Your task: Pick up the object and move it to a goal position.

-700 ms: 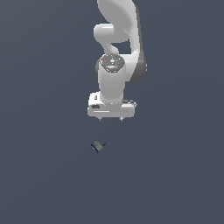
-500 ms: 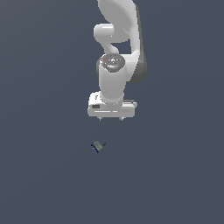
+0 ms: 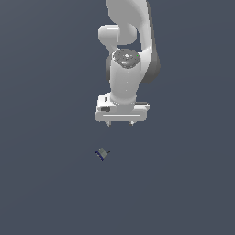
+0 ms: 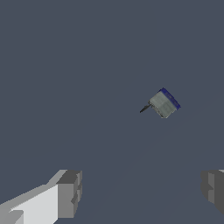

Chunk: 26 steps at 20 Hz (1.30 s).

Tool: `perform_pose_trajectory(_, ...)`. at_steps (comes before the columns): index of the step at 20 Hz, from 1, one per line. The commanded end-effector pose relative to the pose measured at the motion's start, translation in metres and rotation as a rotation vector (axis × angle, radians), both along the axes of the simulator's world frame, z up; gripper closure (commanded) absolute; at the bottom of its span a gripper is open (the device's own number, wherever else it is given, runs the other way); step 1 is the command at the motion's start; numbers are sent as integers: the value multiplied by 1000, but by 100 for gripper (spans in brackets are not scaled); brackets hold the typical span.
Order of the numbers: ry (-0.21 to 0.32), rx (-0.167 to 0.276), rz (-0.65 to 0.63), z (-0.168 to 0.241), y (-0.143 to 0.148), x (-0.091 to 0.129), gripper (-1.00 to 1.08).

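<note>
Fingers (image 3: 120,124) slightly lower, object (image 3: 102,153) unmoved

Open claw (image 3: 120,124) above, apart from grey object (image 3: 102,153).

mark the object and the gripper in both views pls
object (image 3: 102,153), exterior view, grey body
object (image 4: 164,104), wrist view, grey face
gripper (image 3: 120,124), exterior view, midway between fingertips
gripper (image 4: 142,190), wrist view, gap between open fingers

The top of the robot arm (image 3: 131,27) runs off the picture's upper edge in the exterior view. There the grey object (image 3: 102,153) is too small to show its shape well. In the wrist view, the claw's (image 4: 140,192) two fingers (image 4: 68,194) are cut off by the edges.
</note>
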State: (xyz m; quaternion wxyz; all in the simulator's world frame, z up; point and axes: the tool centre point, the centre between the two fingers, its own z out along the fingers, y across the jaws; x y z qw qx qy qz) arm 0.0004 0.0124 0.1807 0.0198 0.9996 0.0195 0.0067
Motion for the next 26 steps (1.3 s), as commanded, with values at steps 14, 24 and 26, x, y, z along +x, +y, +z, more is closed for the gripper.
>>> perform_pose_trajectory(14, 2, 23, -243, -30, -21, 20, -92)
perform_pose_trajectory(24, 1, 40, -594, -76, -53, 44, -92)
perform_pose_trajectory(26, 1, 42, -657, -85, -59, 48, -92)
